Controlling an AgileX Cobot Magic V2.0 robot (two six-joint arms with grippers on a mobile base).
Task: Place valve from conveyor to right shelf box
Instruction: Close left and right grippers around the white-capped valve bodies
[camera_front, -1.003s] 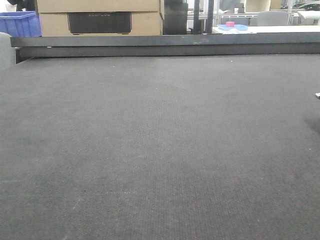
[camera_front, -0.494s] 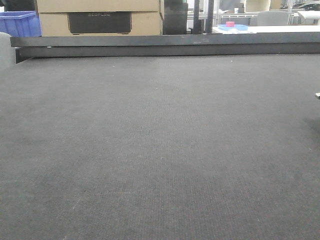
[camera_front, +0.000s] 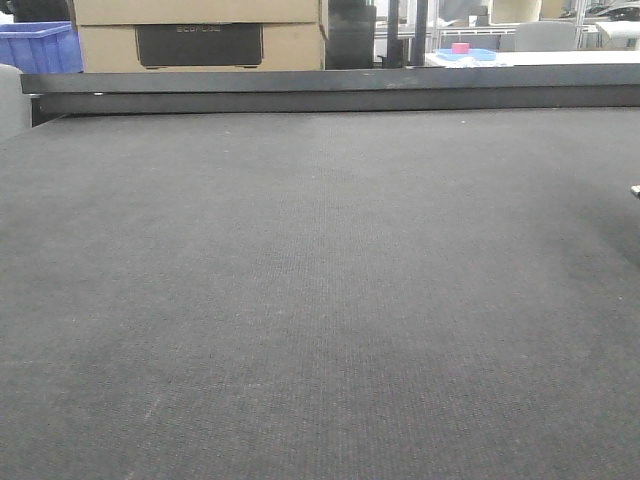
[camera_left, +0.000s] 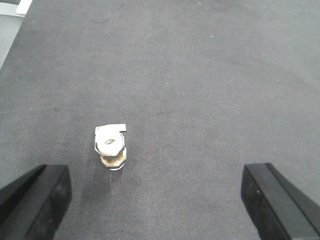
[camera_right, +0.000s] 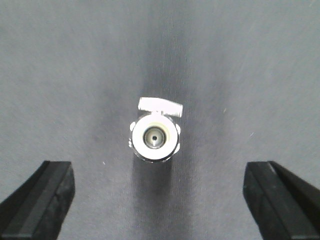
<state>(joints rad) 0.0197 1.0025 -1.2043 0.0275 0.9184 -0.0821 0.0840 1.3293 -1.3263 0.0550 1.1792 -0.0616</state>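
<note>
left gripper (camera_left: 155, 176) and right gripper (camera_right: 159, 172) both have blocky matte black fingers (camera_left: 42, 192)

We see the wide flat conveyor belt (camera_front: 320, 300) in dark grey with a fine woven pattern; its long metal rail (camera_front: 330, 85) is black. The small round metal valve (camera_left: 110, 146) is silver-white with a brassy ring. Behind, the plastic crate (camera_front: 40, 48) is blue, the cardboard boxes (camera_front: 200, 12) tan.

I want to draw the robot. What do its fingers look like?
The left fingers and the right fingers look alike. They are chunky matte black blocks with flat faces and slanted edges. No cables, stickers or writing show on them. The rest of each arm is out of view.
</note>
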